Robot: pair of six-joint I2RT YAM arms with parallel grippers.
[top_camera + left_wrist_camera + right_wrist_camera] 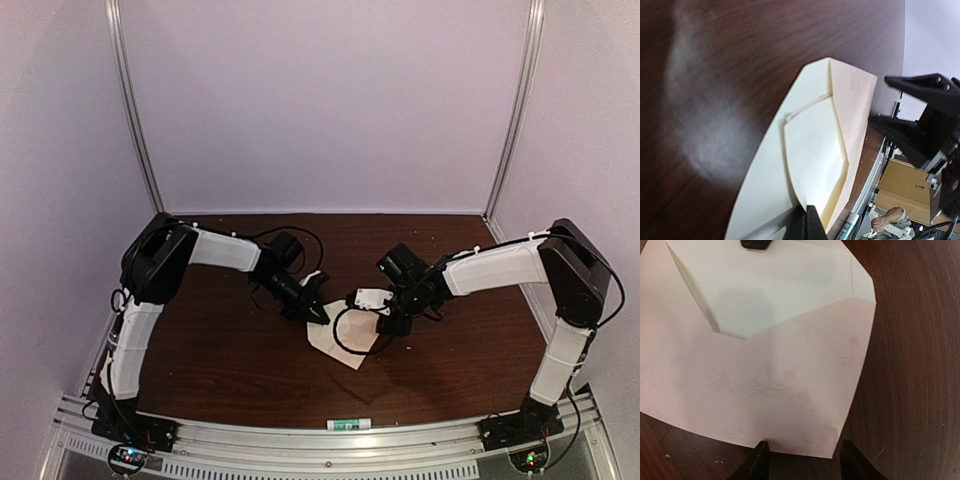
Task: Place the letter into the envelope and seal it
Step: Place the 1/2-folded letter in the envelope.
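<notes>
A dark wooden table (220, 340) fills the floor of a pale-walled booth. Both arms reach in toward its middle. Between them, a little to the near side of centre, the envelope (345, 352) lies flat with its pointed flap open. Its pinkish pocket front faces up and has a V-shaped mouth. In that mouth lies the letter (815, 150), a paler sheet whose end sticks out over the inside of the flap. How far in it reaches I cannot tell.

The left gripper (318, 312) is at the envelope's far left corner. Its jaws are closed together on nothing, and its tip rests on the paper at the flap end. The right gripper (806, 461) is at the opposite edge of the envelope. Its fingers (760, 462) stand about half apart, holding nothing.

A small white tube with a green band (345, 424) lies on the rail at the near edge.
</notes>
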